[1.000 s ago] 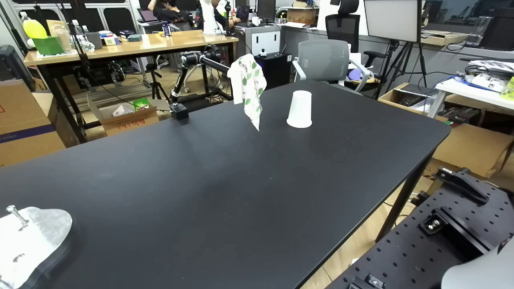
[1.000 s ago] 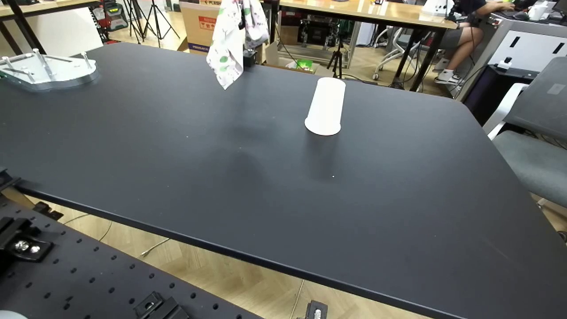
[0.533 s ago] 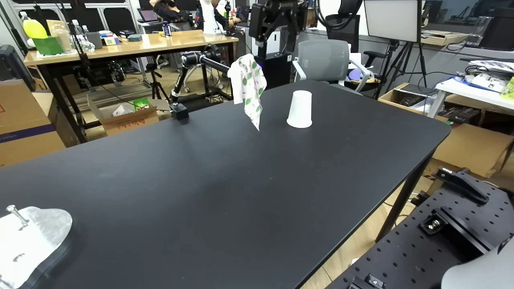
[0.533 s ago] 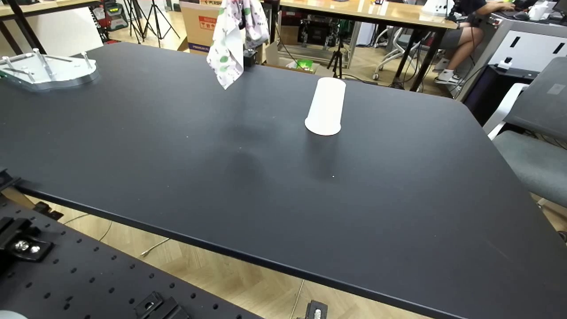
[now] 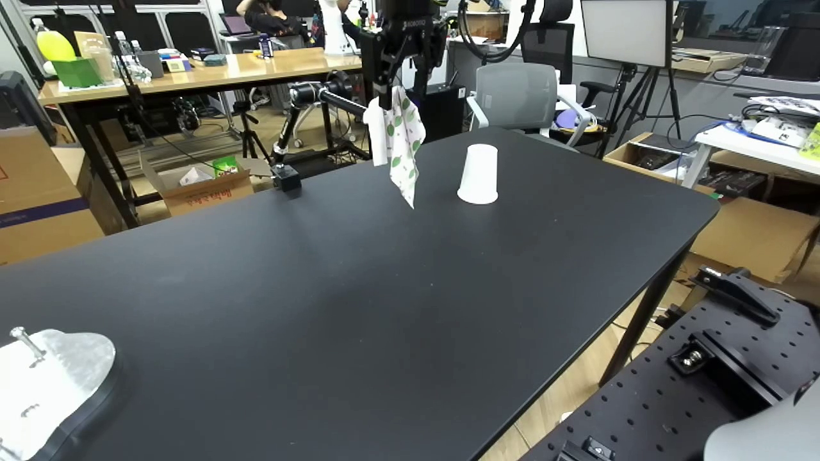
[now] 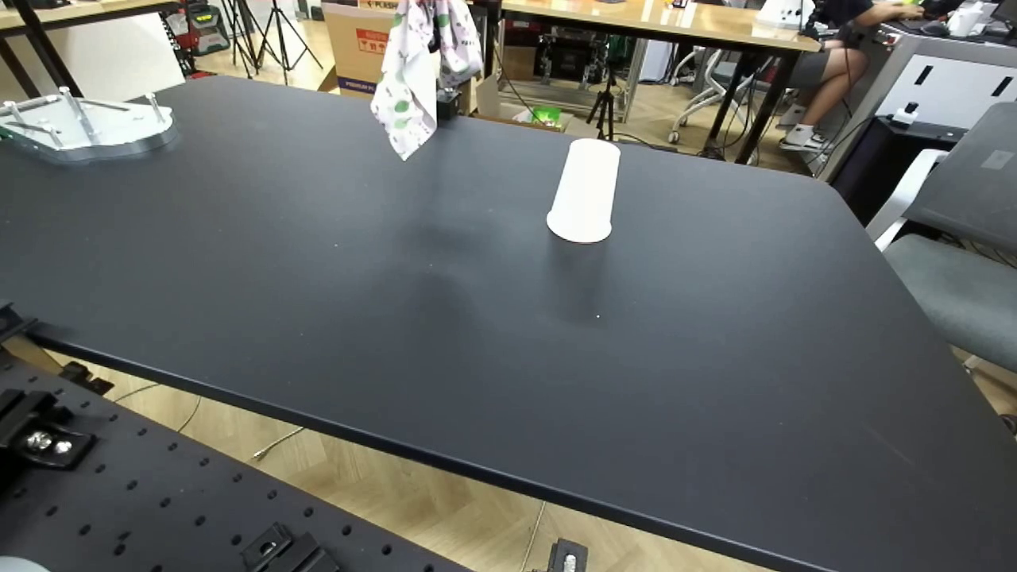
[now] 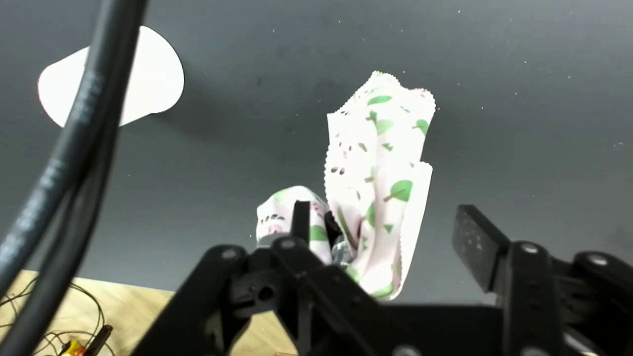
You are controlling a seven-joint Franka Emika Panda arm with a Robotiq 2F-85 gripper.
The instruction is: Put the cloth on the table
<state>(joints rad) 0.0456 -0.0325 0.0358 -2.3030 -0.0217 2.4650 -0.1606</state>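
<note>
Wrist view — cloth hangs beneath the parted tool.

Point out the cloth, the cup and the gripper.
Cloth (image 7: 378, 178): in the wrist view, on the longer, green-printed flap.
Cup (image 5: 478, 174): in an exterior view, on the middle of its side.
Gripper (image 7: 384, 221): in the wrist view, midway between its parted fingertips.

Worktop: matte black, rounded corners, scattered pale specks. White cup stands upside down, mouth on the surface, roughly 1 o'clock from the middle in both exterior views. Pale plate lies flat at 8 o'clock in an exterior view, metal pegs sticking up, part cut off by the frame. Black base block at the edge, 11 o'clock, well apart from the plate. Dark patch at the cup's 6 o'clock, shadow or reflection, can't tell.
</note>
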